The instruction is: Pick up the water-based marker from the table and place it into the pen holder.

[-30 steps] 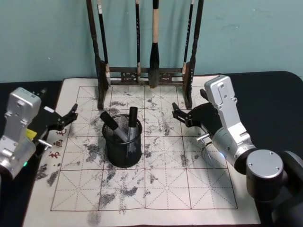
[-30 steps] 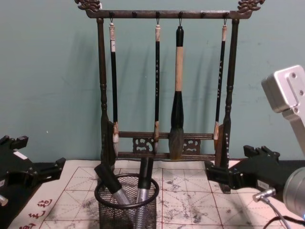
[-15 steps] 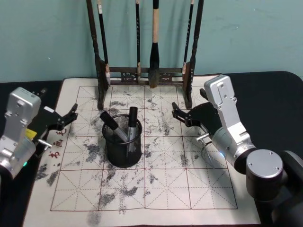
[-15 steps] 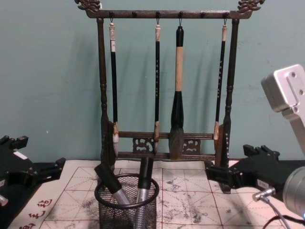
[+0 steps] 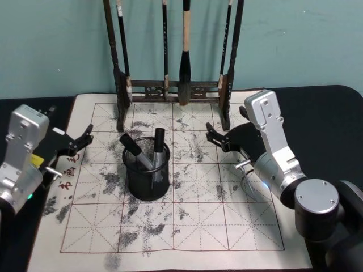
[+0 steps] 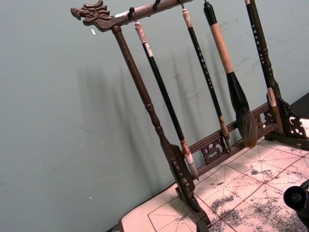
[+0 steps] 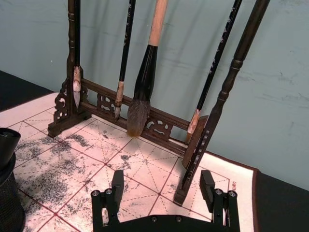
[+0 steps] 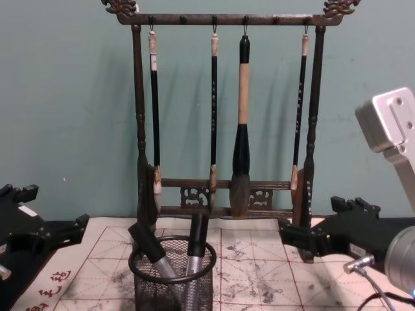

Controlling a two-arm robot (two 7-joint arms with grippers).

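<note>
Markers in the cup, both arms clear

Two markers (image 5: 154,152) stand in the pen holder (image 5: 147,180); left gripper (image 5: 85,137) and right gripper (image 5: 214,136) hover spread, empty. A careless retreat might clip the brush rack (image 5: 173,90).

Two markers (image 5: 142,152) stand in the pen holder (image 5: 146,180) on the grid mat (image 5: 193,221), before the brush rack (image 5: 173,88); my left tool (image 5: 85,137) and right tool (image 5: 212,136) flank it.
</note>
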